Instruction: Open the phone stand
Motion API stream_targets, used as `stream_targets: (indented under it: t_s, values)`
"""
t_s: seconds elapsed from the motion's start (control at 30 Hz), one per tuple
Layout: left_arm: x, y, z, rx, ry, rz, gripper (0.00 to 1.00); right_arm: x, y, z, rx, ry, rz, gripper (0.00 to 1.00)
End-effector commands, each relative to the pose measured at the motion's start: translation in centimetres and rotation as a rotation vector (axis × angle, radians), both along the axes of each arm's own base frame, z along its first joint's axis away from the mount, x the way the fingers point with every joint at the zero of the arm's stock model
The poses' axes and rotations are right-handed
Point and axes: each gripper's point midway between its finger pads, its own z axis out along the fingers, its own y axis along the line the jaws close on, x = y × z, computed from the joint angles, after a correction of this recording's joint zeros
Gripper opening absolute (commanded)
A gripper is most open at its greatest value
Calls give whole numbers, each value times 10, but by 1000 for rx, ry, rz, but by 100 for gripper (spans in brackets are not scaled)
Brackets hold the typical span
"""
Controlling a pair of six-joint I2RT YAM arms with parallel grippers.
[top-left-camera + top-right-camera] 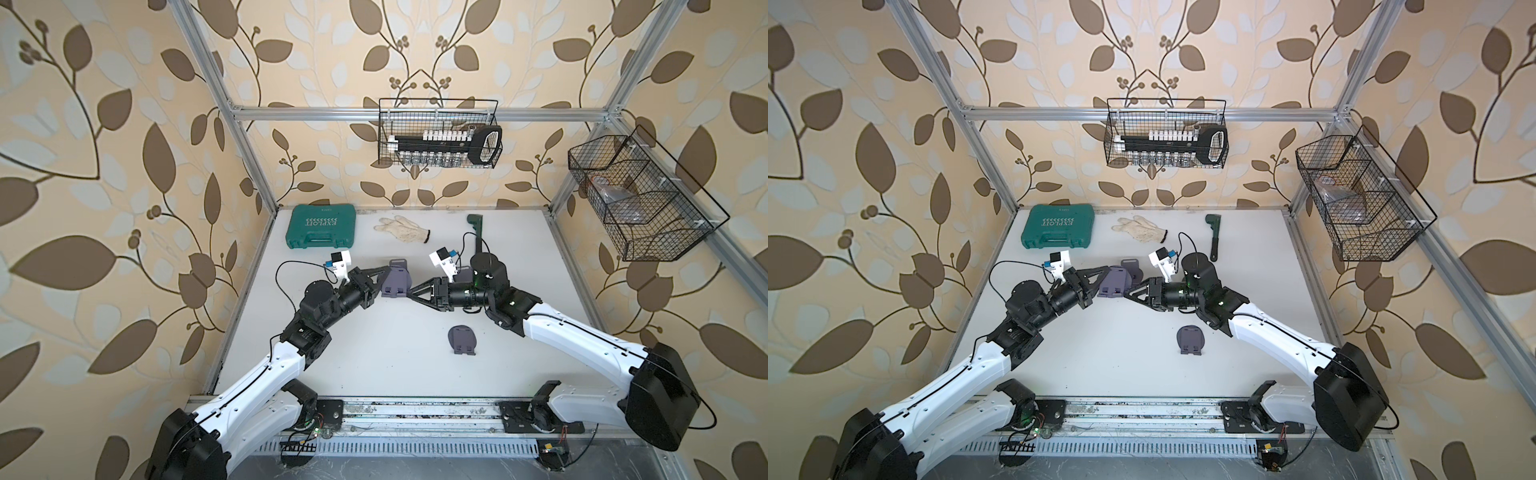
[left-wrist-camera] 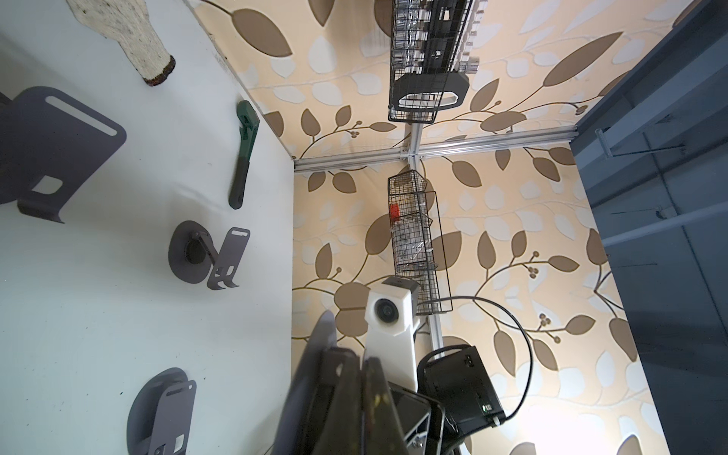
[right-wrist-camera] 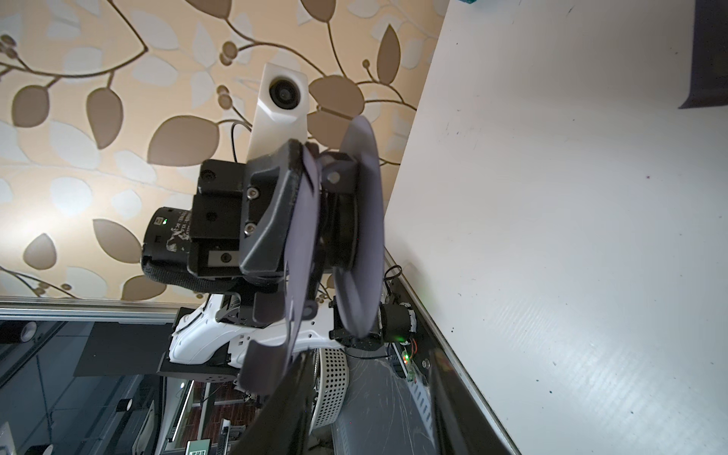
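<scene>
A purple phone stand hangs high above the white table, between the two arms. My left gripper is shut on its flat plate. The stand's round base stands a little apart from that plate. My right gripper is open at the stand's other end. One of its fingers sits right under the plate's curled lip, and nothing is clamped between the fingers.
Another stand stands on the table, below and behind the held one. A folded one lies nearer the front, and an opened one is by the right arm. At the back are a green case, a glove and a wrench. Wire baskets hang on the walls.
</scene>
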Motion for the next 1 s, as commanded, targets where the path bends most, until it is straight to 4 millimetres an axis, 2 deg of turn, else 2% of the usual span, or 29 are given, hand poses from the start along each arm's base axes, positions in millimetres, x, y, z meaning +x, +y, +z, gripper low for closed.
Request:
stream_targets:
  t_s: [0.0,0.43,0.53,0.8,0.87,0.97]
  values:
    - [-8,-2,29,-45,-86,-26,0,7,10,14,13,-54,27,43]
    - [-10,-6,36,-57,-112,-56,0,17,11,-1,-26,-43,17,38]
    - [-11,-10,37,-64,-117,-77,0,23,13,1,-20,-48,10,36]
    - [-12,-14,33,-77,-103,-107,0,45,14,21,16,-85,-17,34]
    - [-11,-16,32,-88,-95,-115,0,49,12,25,34,-87,-25,29]
    - [-11,-20,28,-85,-65,-136,0,54,13,29,45,-92,-31,16]
